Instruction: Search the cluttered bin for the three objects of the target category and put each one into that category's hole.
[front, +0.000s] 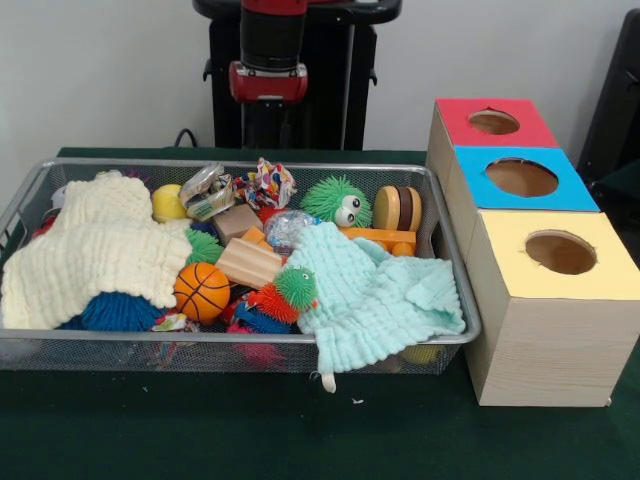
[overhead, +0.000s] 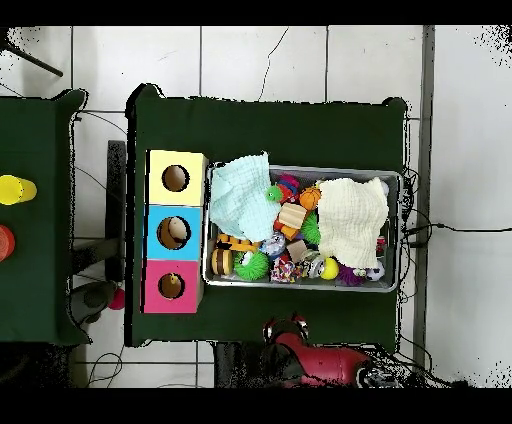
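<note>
The bin (front: 455, 305) is being kept on the green table (front: 300, 440) directly in front of the pedestal, with the three wooden boxes ranged just beside one end, presumably so that each hole is being kept within the arm's reach. The hole (front: 560, 252) of the yellow-topped box (front: 545, 330) is being presented uppermost and unobstructed; the blue-topped box (front: 525, 180) and red-topped box (front: 493, 122) are being lined up behind it in the front view.

One knotted fabric ball (front: 264, 184) is being exposed at the bin's far rim, on the robot's side, beside the green spiky ball with eyes (front: 335, 200). The other two target objects are not being identified; they are judged to be concealed, since much of the clutter is being covered by a cream cloth (front: 100, 250) and a mint cloth (front: 375, 295).

The arm (front: 270, 50) is being held drawn back and upright beyond the bin's far edge, clear of all contents. The gripper is not being shown distinctly in either view, so whether it is open or closed cannot be told; nothing is seen to be grasped.
</note>
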